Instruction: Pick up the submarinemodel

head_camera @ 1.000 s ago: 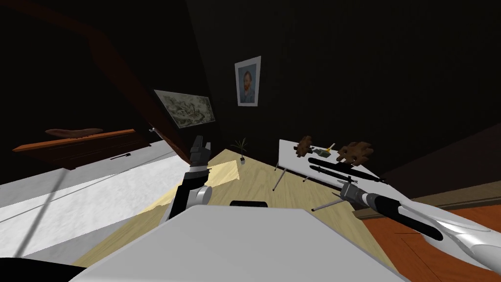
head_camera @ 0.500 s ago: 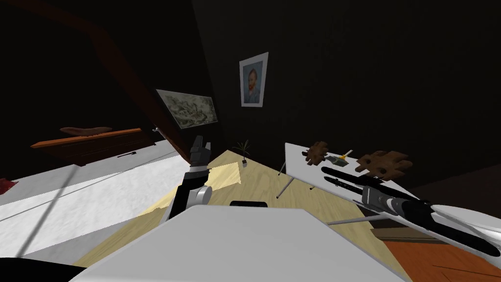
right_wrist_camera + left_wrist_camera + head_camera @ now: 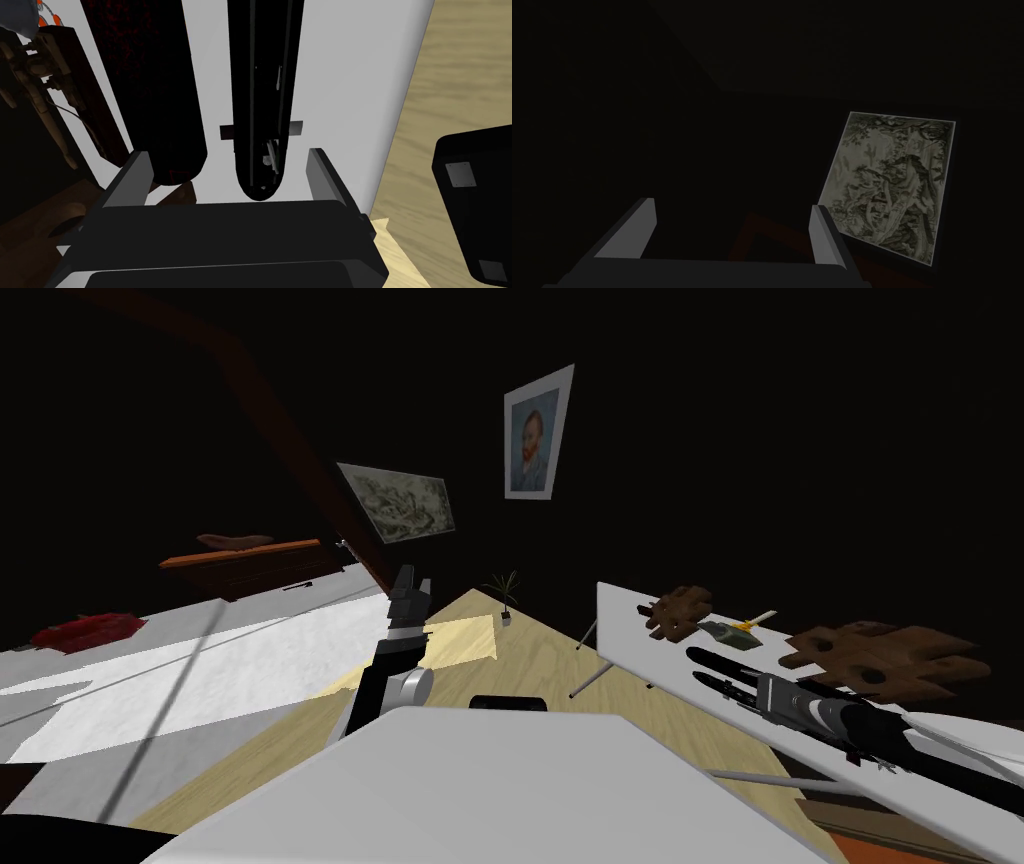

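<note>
One white desk point(image 3: 640, 633) stood on thin legs over the pale wooden floor point(image 3: 540, 663), against a dark wall with two framed pictures, a portrait point(image 3: 533, 436) and a landscape point(image 3: 400, 500). Two long black hulls lay side by side on the desk near its edge: the submarinemodel point(image 3: 262, 90), with a short crossbar near its rounded end, and a second hull point(image 3: 150, 90) mottled dark red. Two brown wooden pieces point(image 3: 680, 610) point(image 3: 880, 656) sat further in, with one small green and yellow object point(image 3: 735, 631) between them. The right pincer point(image 3: 227, 175) hung over the desk, fingers apart, the submarinemodel's rounded end between them, untouched. The left pincer point(image 3: 410, 588) was raised by the chest, well away from the desk, fingers point(image 3: 637, 227) also apart
</note>
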Controlling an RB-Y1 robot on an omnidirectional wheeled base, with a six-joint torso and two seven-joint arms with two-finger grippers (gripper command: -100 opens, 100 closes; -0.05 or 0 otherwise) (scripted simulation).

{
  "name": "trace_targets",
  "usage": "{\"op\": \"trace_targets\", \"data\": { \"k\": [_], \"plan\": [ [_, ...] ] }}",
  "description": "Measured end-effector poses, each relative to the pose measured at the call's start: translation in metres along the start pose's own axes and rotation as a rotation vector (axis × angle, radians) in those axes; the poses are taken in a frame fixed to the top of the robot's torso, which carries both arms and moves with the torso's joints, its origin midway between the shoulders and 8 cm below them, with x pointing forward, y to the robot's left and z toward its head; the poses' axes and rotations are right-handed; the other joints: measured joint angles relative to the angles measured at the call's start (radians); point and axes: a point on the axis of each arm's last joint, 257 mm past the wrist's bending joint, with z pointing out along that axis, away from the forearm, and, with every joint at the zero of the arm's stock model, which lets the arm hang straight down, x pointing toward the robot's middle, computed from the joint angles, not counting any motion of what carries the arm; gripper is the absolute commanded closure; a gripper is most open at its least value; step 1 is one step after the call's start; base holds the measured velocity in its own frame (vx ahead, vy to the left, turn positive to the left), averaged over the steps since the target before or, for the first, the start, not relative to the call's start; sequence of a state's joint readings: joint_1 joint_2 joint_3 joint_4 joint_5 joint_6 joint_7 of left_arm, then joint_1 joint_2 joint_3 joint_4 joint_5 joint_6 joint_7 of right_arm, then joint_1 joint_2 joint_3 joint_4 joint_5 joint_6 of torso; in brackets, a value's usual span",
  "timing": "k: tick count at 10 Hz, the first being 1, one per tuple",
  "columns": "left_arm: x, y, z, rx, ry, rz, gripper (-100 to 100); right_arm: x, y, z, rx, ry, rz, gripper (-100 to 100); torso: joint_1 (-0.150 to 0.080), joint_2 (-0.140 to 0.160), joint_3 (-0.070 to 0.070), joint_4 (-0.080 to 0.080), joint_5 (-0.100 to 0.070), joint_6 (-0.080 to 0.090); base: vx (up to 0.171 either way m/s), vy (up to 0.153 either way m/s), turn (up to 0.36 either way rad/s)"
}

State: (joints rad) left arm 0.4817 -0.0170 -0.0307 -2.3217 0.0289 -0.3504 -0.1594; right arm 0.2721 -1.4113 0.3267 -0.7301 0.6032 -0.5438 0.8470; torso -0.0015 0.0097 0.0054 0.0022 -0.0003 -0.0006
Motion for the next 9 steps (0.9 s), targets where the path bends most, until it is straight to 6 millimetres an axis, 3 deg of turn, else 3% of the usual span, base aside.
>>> {"op": "trace_targets", "data": {
  "k": [2,6,9],
  "plan": [
    [0.000,0.000,0.000,0.000,0.000,0.000,0,0.017,0.009,0.000,-0.001,0.035,0.049,-100,-0.001,0.003,0.002,0.001,0.000,0.003,-0.147,-0.035,0.182],
    [0.000,0.000,0.000,0.000,0.000,0.000,0,0.059,0.026,-0.009,0.008,0.129,0.164,-100,0.001,0.005,0.003,0.001,0.000,0.001,-0.193,-0.013,0.345],
    [0.000,0.000,0.000,0.000,0.000,0.000,0,0.076,0.031,-0.013,0.017,0.171,0.217,-100,-0.002,-0.002,-0.001,0.000,-0.001,0.002,-0.106,-0.008,0.230]
  ]
}}
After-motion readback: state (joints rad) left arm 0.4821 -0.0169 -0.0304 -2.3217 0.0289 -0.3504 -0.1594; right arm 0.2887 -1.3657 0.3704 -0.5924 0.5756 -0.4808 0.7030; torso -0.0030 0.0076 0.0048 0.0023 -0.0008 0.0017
